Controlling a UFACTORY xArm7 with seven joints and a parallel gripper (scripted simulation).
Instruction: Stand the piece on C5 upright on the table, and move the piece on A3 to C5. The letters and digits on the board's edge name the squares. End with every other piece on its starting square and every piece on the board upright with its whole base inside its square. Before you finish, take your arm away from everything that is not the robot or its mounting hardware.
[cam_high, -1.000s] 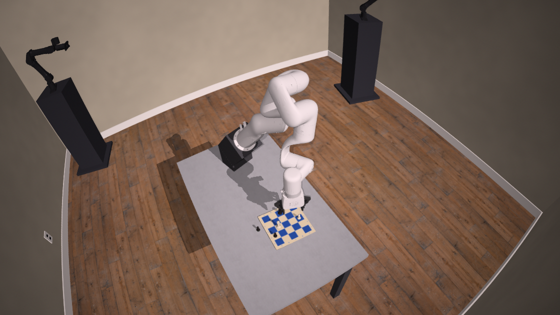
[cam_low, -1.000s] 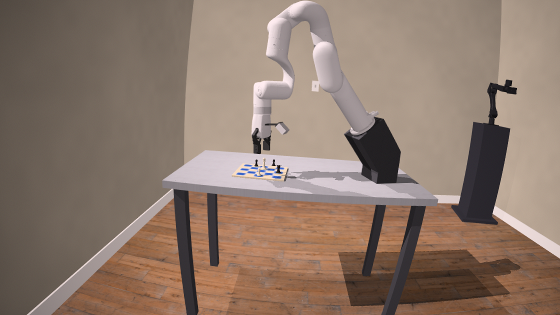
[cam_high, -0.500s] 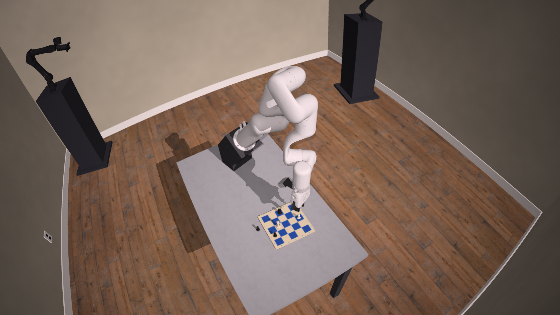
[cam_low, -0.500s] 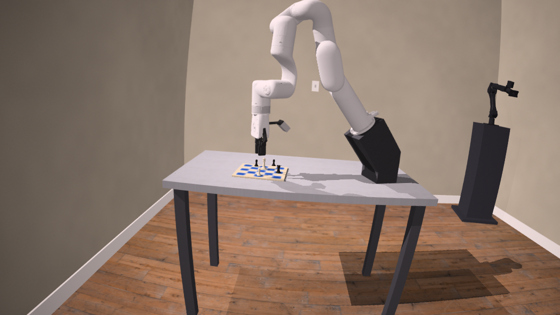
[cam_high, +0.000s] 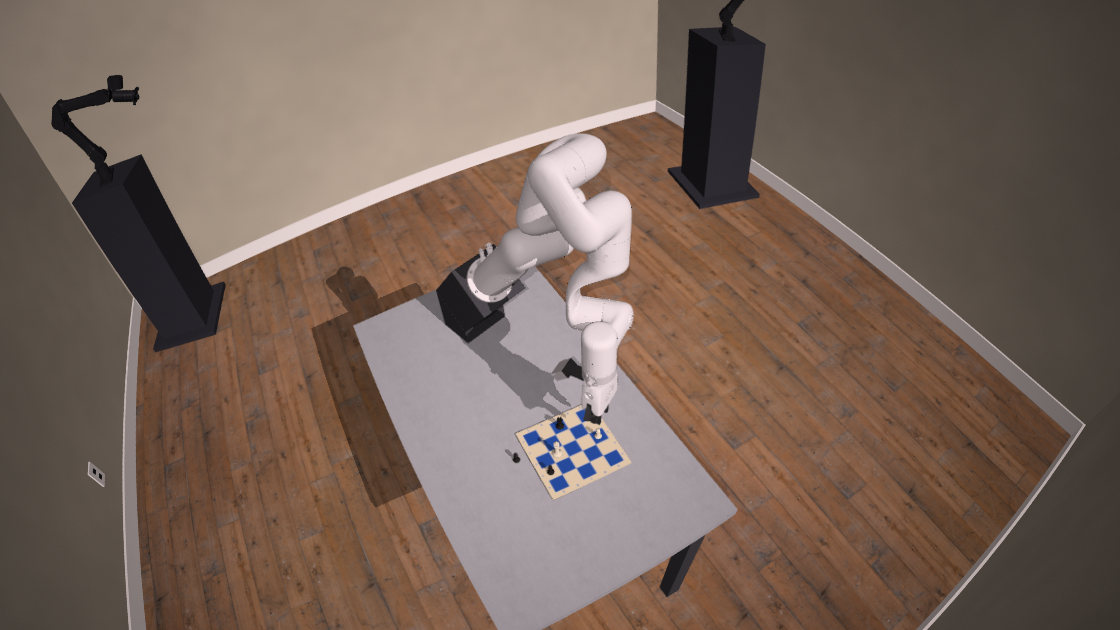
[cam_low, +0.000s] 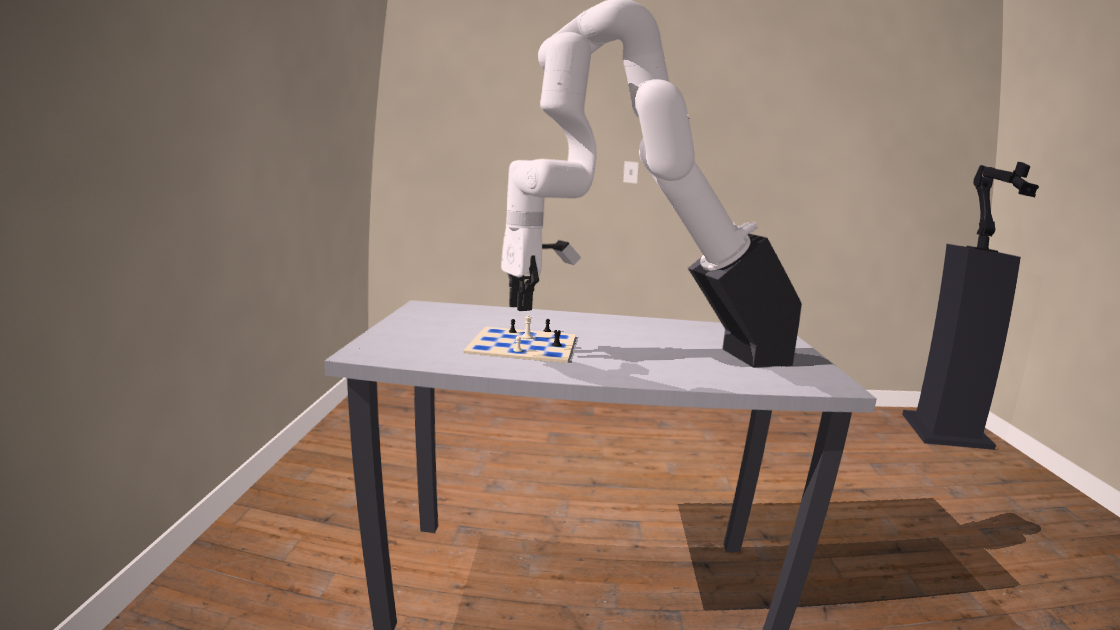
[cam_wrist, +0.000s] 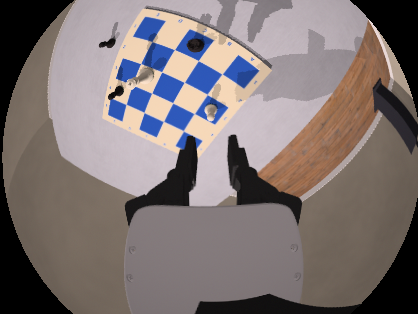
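The white pawn (cam_high: 598, 433) (cam_low: 517, 344) (cam_wrist: 210, 111) stands upright on A3 of the blue and cream board (cam_high: 573, 477) (cam_wrist: 160, 106). Square C5 (cam_high: 586, 470) (cam_wrist: 151, 125) has no piece on it. A black pawn (cam_high: 516, 458) (cam_wrist: 107, 43) stands upright on the table beside the board's E edge. My gripper (cam_high: 595, 418) (cam_low: 523, 307) (cam_wrist: 212, 146) is above the board's A side, near the white pawn and higher than it. Its fingers are partly closed, with a gap between them and nothing held.
A black rook (cam_high: 559, 423) (cam_low: 556, 337) (cam_wrist: 195, 45) stands on C1. A tall white piece (cam_high: 556, 448) (cam_low: 528, 325) (cam_wrist: 142, 76) stands on D3. Another black pawn (cam_high: 550, 470) (cam_low: 513, 325) (cam_wrist: 116, 92) stands on E4, close to the tall white piece.
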